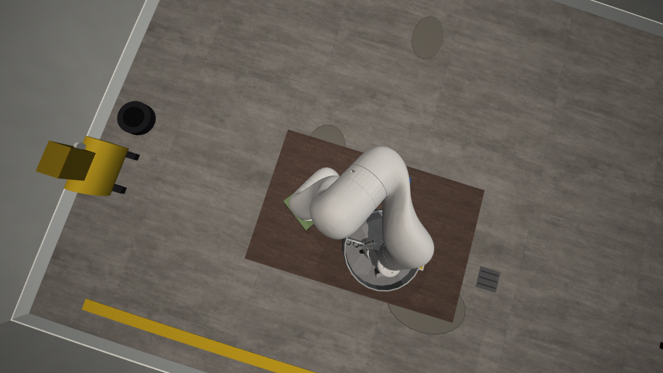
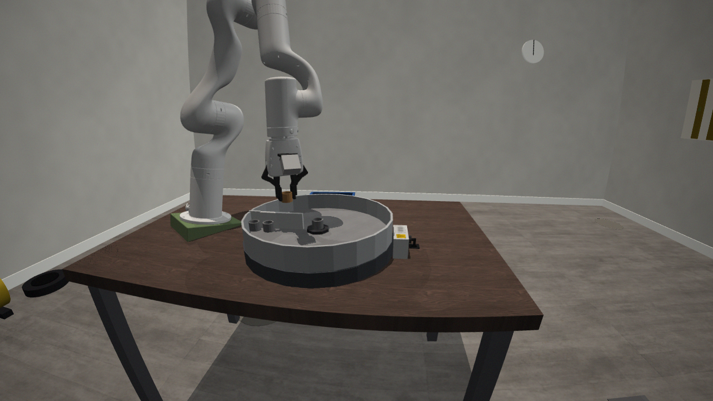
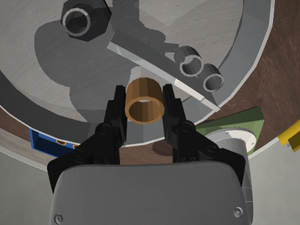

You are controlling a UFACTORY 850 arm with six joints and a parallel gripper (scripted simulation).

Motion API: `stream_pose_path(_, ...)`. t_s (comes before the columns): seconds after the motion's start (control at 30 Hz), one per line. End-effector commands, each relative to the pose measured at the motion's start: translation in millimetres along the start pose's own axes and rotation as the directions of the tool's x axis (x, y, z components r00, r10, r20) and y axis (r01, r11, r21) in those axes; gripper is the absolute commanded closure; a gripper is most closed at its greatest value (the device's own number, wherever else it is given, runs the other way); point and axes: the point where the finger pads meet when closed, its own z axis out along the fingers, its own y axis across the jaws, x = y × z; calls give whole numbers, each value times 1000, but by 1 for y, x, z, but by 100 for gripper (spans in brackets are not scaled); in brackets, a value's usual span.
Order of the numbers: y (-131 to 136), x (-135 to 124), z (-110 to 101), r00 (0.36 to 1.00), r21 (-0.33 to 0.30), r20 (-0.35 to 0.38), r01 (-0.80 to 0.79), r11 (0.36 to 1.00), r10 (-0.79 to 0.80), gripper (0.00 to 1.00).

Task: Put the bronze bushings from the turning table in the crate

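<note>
My gripper (image 2: 286, 193) (image 3: 144, 97) is shut on a bronze bushing (image 2: 287, 197) (image 3: 144, 88). It holds the bushing above the far side of the turning table (image 2: 318, 257) (image 3: 257, 47) (image 1: 383, 284). One steel bushing (image 2: 268, 226) (image 3: 187, 54) and another steel bushing (image 2: 254, 225) (image 3: 211, 69) stand side by side on the turning table, by its divider. The blue crate (image 2: 332, 192) (image 3: 31, 137) lies beyond the turning table, mostly hidden by the arm in the top view. The wrist view shows two bronze bushing rims (image 3: 60, 142) (image 3: 75, 146) inside it.
A thin upright divider (image 2: 286, 219) (image 3: 147, 64) crosses part of the turning table. A dark hub (image 2: 317, 229) (image 3: 101, 19) with a grey ring-topped post stands at its middle. The turning table has a raised wall. A white box (image 2: 400, 244) sits against its outside. The arm stands on a green base (image 2: 191, 230) (image 3: 254, 117).
</note>
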Motion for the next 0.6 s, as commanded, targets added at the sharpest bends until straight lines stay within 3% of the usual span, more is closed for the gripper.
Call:
stream_pose_path(0.0,-34,-24,0,1000,-7,-4,-2,1000,2,100)
stream_pose_path(0.27,-81,-63,0,1000,-7,-4,-2,1000,2,100)
stream_pose_path(0.33,-81,-63,0,1000,-7,-4,-2,1000,2,100)
stream_pose_path(0.57,-128,-101,0,1000,-7,-4,-2,1000,2,100)
